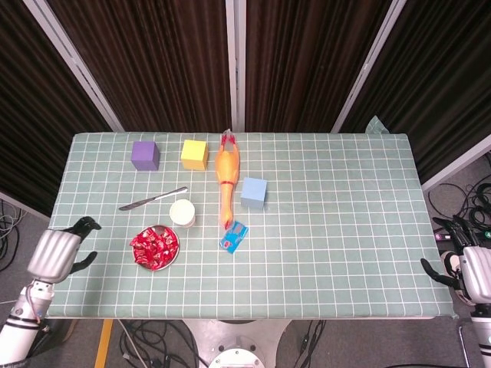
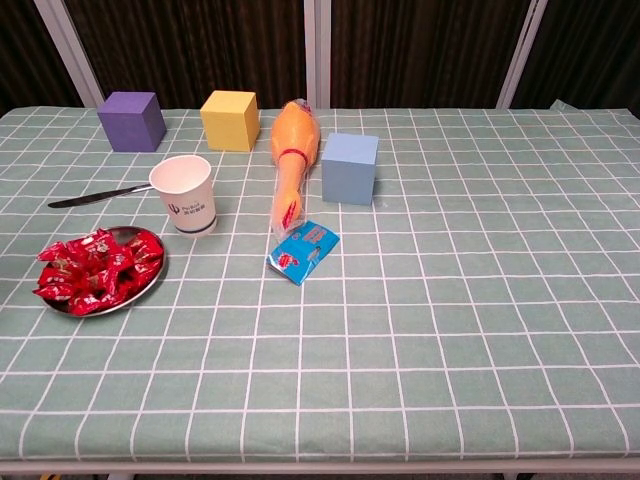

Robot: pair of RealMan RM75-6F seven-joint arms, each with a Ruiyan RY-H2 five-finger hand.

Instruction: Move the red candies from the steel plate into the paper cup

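Observation:
A heap of red candies (image 1: 154, 247) (image 2: 95, 270) lies on the steel plate (image 1: 171, 262) (image 2: 151, 289) at the front left of the table. The white paper cup (image 1: 182, 212) (image 2: 185, 195) stands upright just behind the plate, to its right. My left hand (image 1: 58, 250) hovers at the table's left edge, well left of the plate, fingers apart and holding nothing. My right hand (image 1: 468, 270) hangs off the table's right edge, empty, its fingers spread. Neither hand shows in the chest view.
A table knife (image 1: 152, 198) lies behind the plate. A purple cube (image 1: 145, 154) and a yellow cube (image 1: 195, 154) stand at the back. A rubber chicken (image 1: 226, 180), a blue cube (image 1: 254, 192) and a blue packet (image 1: 234, 237) sit right of the cup.

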